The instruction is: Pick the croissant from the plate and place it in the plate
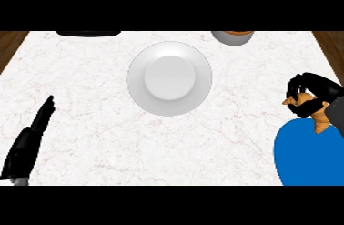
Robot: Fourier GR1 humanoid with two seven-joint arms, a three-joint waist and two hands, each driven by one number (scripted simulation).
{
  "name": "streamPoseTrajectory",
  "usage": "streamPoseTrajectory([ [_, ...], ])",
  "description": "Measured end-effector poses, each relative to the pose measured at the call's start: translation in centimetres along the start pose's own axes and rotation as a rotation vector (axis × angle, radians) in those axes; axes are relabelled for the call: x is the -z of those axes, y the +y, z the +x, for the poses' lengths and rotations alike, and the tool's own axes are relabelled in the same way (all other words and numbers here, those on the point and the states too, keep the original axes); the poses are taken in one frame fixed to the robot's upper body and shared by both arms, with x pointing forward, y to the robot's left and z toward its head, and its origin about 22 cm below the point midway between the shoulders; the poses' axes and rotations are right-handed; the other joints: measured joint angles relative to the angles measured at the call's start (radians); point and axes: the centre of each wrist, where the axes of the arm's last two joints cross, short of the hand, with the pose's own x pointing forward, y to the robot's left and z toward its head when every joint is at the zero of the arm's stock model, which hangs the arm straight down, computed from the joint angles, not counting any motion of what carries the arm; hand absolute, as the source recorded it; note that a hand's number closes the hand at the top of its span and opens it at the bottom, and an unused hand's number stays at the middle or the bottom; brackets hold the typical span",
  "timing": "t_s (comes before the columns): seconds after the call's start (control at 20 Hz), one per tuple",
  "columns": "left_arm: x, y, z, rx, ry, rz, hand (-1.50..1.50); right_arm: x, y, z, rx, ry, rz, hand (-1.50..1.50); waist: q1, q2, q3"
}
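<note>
A white plate lies in the middle of the marble counter with nothing on it. A blue plate sits at the lower right edge. Just above the blue plate's far rim, my right hand is curled round the golden-brown croissant, whose ends stick out beside and below the black fingers. My left hand rests at the lower left with its fingers straight, pointing away, holding nothing.
A grey bowl with something orange in it stands at the far edge, right of centre. A dark object lies at the far left edge. Wooden strips border the counter on both sides.
</note>
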Motion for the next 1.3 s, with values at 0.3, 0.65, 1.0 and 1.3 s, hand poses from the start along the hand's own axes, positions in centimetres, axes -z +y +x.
streamPoseTrajectory([
  [0.3,-0.1,0.1,0.0,-0.005,0.005,0.005,0.00,1.2,-0.8,1.8,-0.016,0.182,-0.327,1.50,-0.007,-0.005,0.000],
  [0.65,-0.9,0.3,-0.2,-0.002,0.019,0.018,0.00,2.2,-4.4,6.2,-0.031,0.083,-0.634,1.50,-0.029,-0.017,-0.001],
  [1.0,-1.4,0.7,-0.8,0.002,0.042,0.035,0.00,2.0,-6.5,13.1,0.033,-0.215,-0.710,1.50,-0.052,-0.024,-0.001],
  [1.3,-1.3,0.3,-0.6,0.002,0.037,0.030,0.00,0.0,-7.1,19.8,0.079,-0.359,-0.681,1.50,-0.045,-0.020,-0.001],
])
